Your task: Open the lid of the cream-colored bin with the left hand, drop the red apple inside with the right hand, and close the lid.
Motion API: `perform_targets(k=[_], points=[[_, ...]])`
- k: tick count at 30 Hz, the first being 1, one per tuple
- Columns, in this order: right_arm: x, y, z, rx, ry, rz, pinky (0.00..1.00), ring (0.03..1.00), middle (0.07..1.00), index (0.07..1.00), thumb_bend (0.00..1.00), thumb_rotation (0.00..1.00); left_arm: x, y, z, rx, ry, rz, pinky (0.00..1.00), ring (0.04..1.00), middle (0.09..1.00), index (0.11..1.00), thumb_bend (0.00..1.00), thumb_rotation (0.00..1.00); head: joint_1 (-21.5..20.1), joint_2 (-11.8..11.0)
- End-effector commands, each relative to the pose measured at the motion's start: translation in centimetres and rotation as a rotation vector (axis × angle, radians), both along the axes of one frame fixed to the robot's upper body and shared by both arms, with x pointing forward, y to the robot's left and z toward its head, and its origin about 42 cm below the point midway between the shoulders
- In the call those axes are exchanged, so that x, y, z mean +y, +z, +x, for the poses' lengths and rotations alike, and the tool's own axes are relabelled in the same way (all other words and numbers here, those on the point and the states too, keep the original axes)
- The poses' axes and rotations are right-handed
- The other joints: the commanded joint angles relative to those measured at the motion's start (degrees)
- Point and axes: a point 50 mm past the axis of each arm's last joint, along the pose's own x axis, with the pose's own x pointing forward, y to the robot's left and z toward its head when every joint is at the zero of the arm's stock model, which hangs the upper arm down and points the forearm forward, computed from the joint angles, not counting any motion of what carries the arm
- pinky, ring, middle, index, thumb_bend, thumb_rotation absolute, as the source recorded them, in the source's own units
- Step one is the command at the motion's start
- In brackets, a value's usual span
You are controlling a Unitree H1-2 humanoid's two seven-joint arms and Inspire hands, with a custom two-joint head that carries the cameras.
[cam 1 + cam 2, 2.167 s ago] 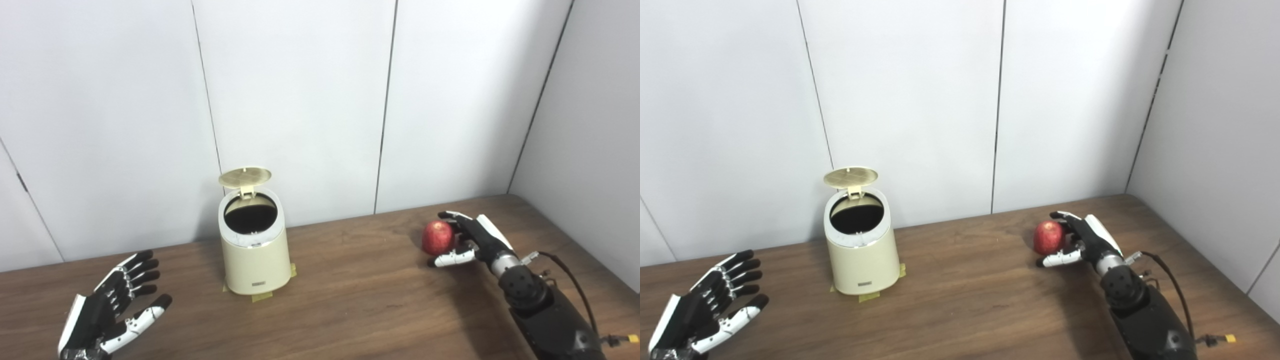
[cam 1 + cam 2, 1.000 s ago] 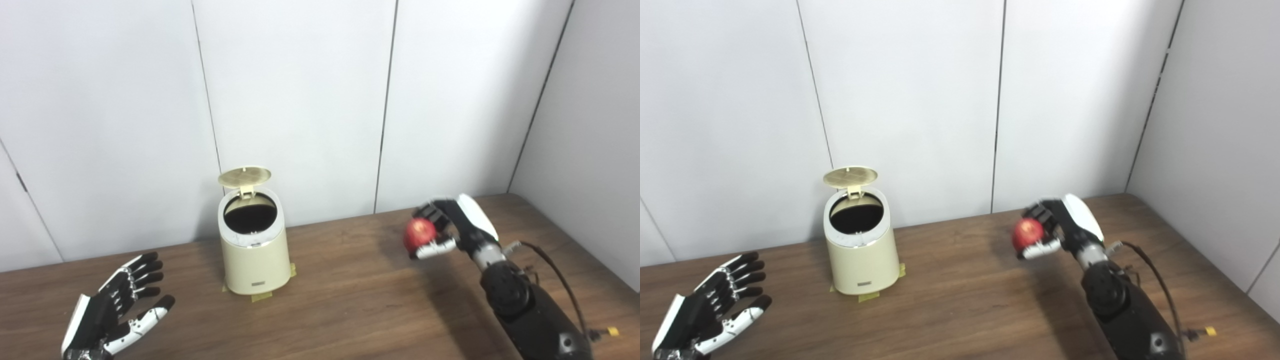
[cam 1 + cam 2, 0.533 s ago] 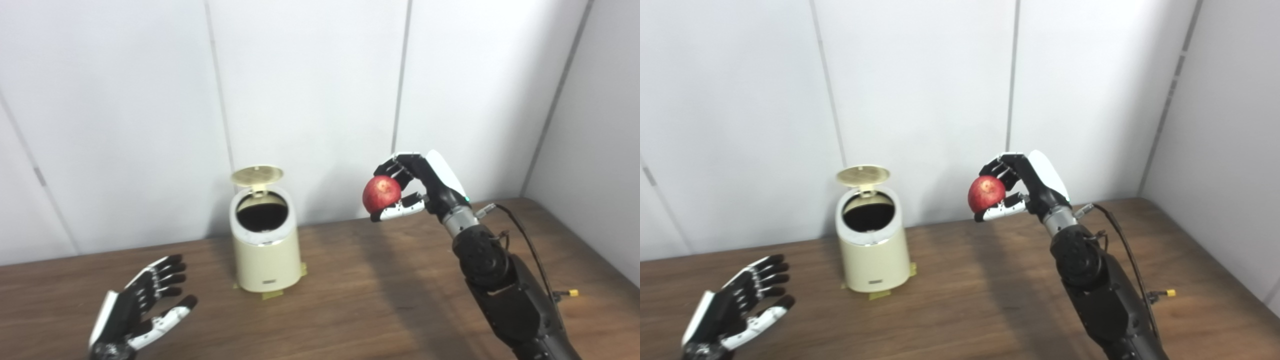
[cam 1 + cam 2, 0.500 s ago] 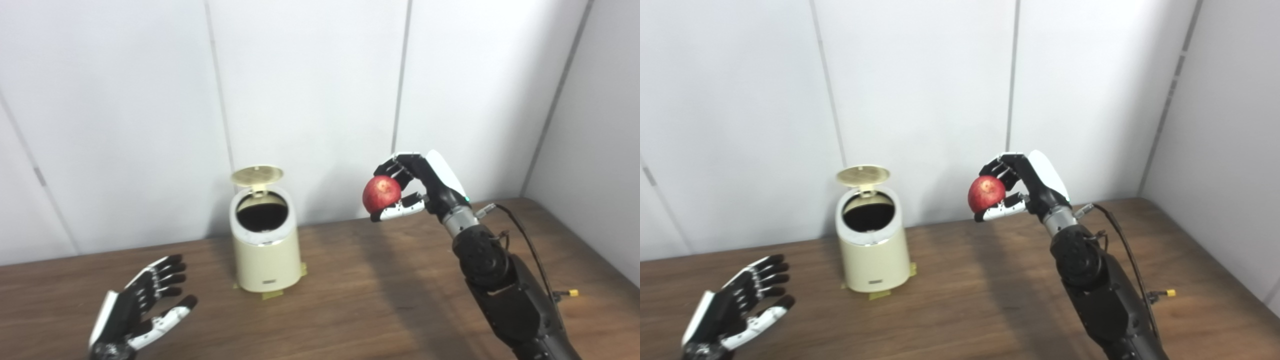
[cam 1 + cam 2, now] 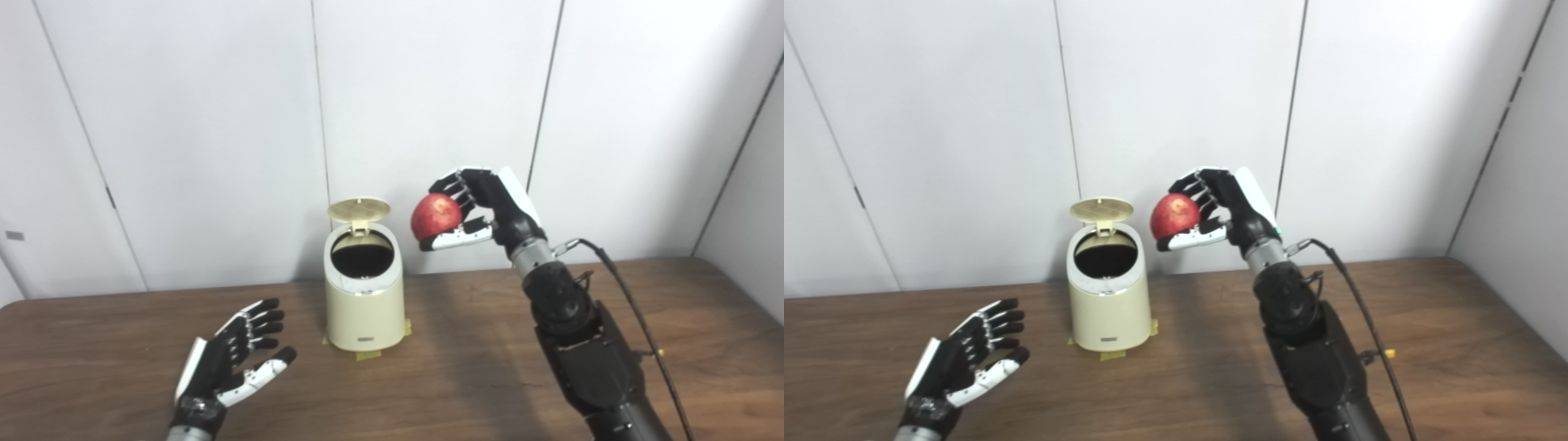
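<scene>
— What did the surface and the room look like, starting nearest the camera?

— A dark brown wood-grain table (image 5: 465,380) ran wall to wall. Nearest, left of the cream-colored cylindrical plastic bin (image 5: 365,294), the black-and-white left hand (image 5: 229,367) hovered with fingers spread, holding nothing. Yellowish tape tabs (image 5: 367,354) showed at the bin's base.

— And the bin itself?

— Smooth-sided, upright, its round ribbed lid (image 5: 359,209) tipped up at the back, the mouth dark inside.

— Where was the fruit?

— The glossy round red apple (image 5: 435,217) was held in the air just right of the bin's lid, the black-and-white right hand (image 5: 484,208) curled around it, thumb underneath. Behind stood flat white wall panels (image 5: 429,110) with thin dark seams.
</scene>
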Motion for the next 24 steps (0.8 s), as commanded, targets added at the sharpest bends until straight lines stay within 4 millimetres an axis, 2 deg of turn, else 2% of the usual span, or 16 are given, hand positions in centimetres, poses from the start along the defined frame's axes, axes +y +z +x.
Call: perform_targets(k=[1, 5, 14, 17, 21, 24], points=[[0.4, 3.3, 0.7, -0.100, 0.008, 0.021, 0.40, 0.397, 0.430, 0.538, 0.52, 0.00, -0.5, 2.2, 0.8, -0.083, -0.003, -0.005, 0.70, 0.776, 0.794, 0.828, 0.73, 0.28, 0.45, 0.03], [1.4, 2.9, 1.0, -0.078, 0.004, 0.016, 0.45, 0.444, 0.438, 0.534, 0.52, 0.00, -0.8, 2.3, 0.8, -0.090, 0.003, -0.002, 0.70, 0.773, 0.791, 0.827, 0.74, 0.27, 1.65, 0.05], [3.0, 1.8, 1.7, -0.050, 0.020, 0.050, 0.42, 0.438, 0.435, 0.531, 0.52, 0.00, -1.4, 2.4, 0.9, -0.088, 0.006, -0.016, 0.69, 0.766, 0.791, 0.823, 0.75, 0.28, 2.63, 0.07], [3.5, 1.4, 1.9, -0.019, 0.026, 0.073, 0.47, 0.439, 0.436, 0.532, 0.52, 0.00, -1.4, 2.5, 0.9, -0.095, 0.003, -0.012, 0.68, 0.764, 0.794, 0.824, 0.76, 0.29, 2.77, 0.12], [4.0, 1.0, 2.0, -0.020, 0.025, 0.072, 0.41, 0.419, 0.435, 0.531, 0.52, 0.00, -1.6, 2.6, 1.0, -0.096, 0.002, -0.012, 0.69, 0.763, 0.791, 0.821, 0.77, 0.30, 3.10, 0.19], [4.3, 0.7, 2.0, -0.013, 0.028, 0.077, 0.41, 0.426, 0.437, 0.528, 0.52, 0.00, -1.7, 2.6, 0.9, -0.093, 0.002, -0.017, 0.69, 0.765, 0.789, 0.820, 0.77, 0.30, 3.50, 0.22]])
